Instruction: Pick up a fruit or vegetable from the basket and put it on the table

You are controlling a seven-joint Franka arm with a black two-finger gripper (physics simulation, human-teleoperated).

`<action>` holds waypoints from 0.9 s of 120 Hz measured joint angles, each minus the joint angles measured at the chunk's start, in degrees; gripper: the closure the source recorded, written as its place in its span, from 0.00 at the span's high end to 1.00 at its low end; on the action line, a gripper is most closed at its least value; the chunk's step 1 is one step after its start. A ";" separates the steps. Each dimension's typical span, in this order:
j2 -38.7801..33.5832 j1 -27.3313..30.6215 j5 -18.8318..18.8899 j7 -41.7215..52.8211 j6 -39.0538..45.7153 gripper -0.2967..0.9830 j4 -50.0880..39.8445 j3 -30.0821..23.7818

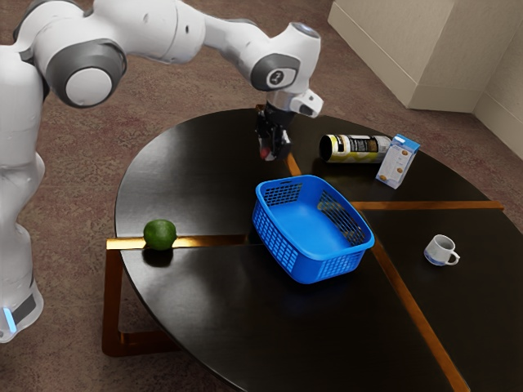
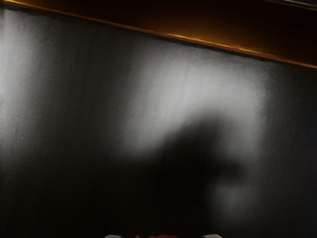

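In the exterior view my gripper [image 1: 274,145] is low over the dark table, just beyond the blue basket's far left corner. It is shut on a small red thing [image 1: 265,153], mostly hidden by the black fingers. At the wrist view's lower edge is a sliver of the red thing [image 2: 163,236], between two pale fingertips. The blue basket [image 1: 313,231] shows a bare floor inside. A round green fruit or vegetable [image 1: 160,234] rests on the table [image 1: 204,302] near its edge, at the exterior view's left.
A yellow and black can [image 1: 355,149] lies on its side at the table's far part, beside a blue and white carton [image 1: 398,161]. At the exterior view's right stands a white mug [image 1: 441,250]. Orange-brown strips [image 1: 417,321] cross the tabletop.
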 joint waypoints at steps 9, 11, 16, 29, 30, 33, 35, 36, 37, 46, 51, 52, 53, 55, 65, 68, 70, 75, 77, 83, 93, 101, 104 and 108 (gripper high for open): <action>-0.38 -0.01 -0.05 0.29 2.81 0.35 -2.31 0.56; -0.48 -0.03 -0.08 0.35 3.45 0.35 -2.83 0.61; -0.64 -0.07 -0.15 0.49 5.11 0.35 -4.07 0.68; -0.57 -0.09 -0.30 0.79 9.10 0.35 -6.08 0.69; -0.55 -0.09 -0.30 0.81 9.33 0.35 -6.13 0.69; -0.45 -0.10 -0.32 0.86 9.96 0.35 -6.29 0.66; -0.37 -0.11 -0.33 0.90 10.35 0.35 -6.39 0.63; -0.32 -0.12 -0.34 0.92 10.53 0.35 -6.44 0.62; -0.25 -0.12 -0.35 0.93 10.70 0.35 -6.49 0.62; 0.19 -0.15 -0.41 1.07 11.97 0.35 -7.11 0.58; 0.27 -0.14 -0.43 1.13 12.50 0.35 -7.42 0.58; 0.27 -0.14 -0.43 1.15 12.60 0.35 -7.47 0.56; 0.28 -0.14 -0.43 1.16 12.69 0.35 -7.51 0.57; 0.29 -0.14 -0.44 1.18 12.86 0.35 -7.57 0.57; 0.20 -0.09 -0.51 1.29 13.72 0.35 -8.08 0.51; 0.15 -0.09 -0.69 1.32 14.00 0.35 -8.40 0.50; 0.10 -0.10 -0.84 1.33 14.21 0.35 -8.65 0.50; 0.03 -0.08 -1.15 1.38 14.74 0.35 -9.07 0.49; 0.02 -0.07 -1.26 1.39 14.99 0.35 -9.26 0.49; -0.01 -0.10 -1.69 1.44 15.90 0.35 -9.98 0.49; 0.04 -0.13 -2.25 1.51 17.11 0.35 -10.50 0.49; 0.08 -0.14 -2.70 1.55 17.78 0.35 -10.64 0.49; 0.10 -0.14 -2.88 1.57 17.99 0.35 -10.71 0.49; 0.08 -0.15 -3.16 1.59 18.29 0.35 -10.91 0.50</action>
